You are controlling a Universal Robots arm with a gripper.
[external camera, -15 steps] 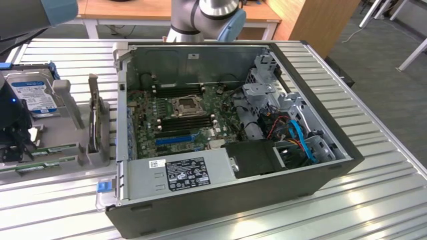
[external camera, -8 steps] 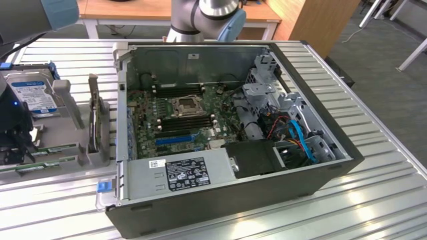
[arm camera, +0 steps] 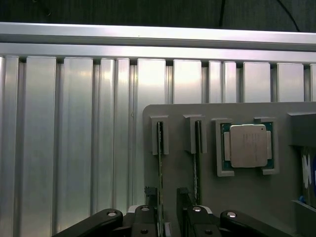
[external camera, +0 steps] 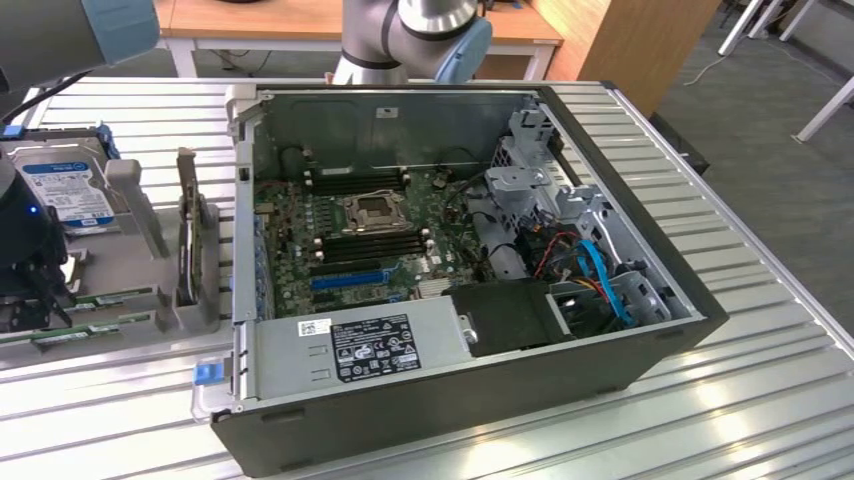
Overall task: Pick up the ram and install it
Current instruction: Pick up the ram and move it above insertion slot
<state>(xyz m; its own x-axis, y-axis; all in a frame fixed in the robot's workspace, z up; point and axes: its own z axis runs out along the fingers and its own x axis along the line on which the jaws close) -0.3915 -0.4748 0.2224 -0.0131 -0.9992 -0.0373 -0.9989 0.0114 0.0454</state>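
Gripper (arm camera: 168,193) is seen partly open, with its fingers (arm camera: 183,197) set either side of the ram (arm camera: 159,158) and a gap left on one side. The ram is stood on edge in a grey holder (arm camera: 177,148). A second stick (arm camera: 197,158) is slotted just beside it, and a CPU (arm camera: 248,145) is seated further along. The holder is laid on the slatted table (arm camera: 74,148), at the exterior view's left of the opened PC case (external camera: 627,330).

Single arm (external camera: 400,30) with its base well apart from the grey holder (arm camera: 237,197), links reaching across to it; tool (arm camera: 167,195) directly above the holder, pointing down; fingers (arm camera: 150,193) a little apart, jaws partly parted.
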